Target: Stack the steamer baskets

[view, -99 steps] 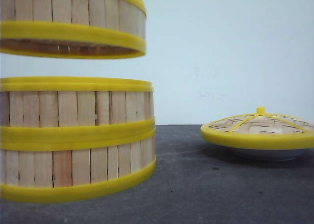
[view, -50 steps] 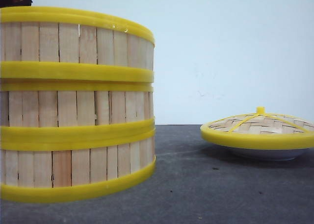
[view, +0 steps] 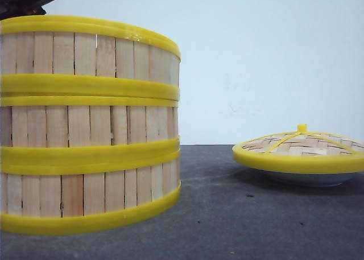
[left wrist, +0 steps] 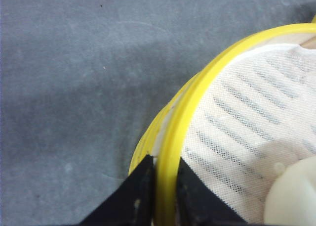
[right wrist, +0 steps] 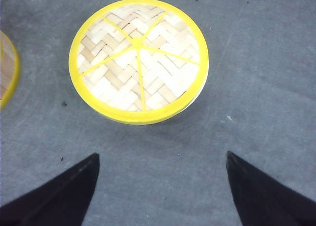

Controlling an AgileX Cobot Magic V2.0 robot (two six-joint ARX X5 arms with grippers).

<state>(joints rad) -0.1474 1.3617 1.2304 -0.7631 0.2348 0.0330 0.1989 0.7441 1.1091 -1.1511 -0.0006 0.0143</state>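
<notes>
Top steamer basket (view: 85,58) rim between left jaws, seemingly pinched

Our left hand (left wrist: 165,199) has its two black fingers (left wrist: 133,196) drawn close together, one on each side of the yellow rim of the top steamer basket (left wrist: 187,117), pinching that rim between them; in the front view only a dark bit of this arm (view: 25,1) shows above the stack at the upper left. Our right hand (right wrist: 160,191) hangs above the counter (right wrist: 266,87) with its two dark fingers (right wrist: 59,191) spread wide apart and nothing between them.
</notes>
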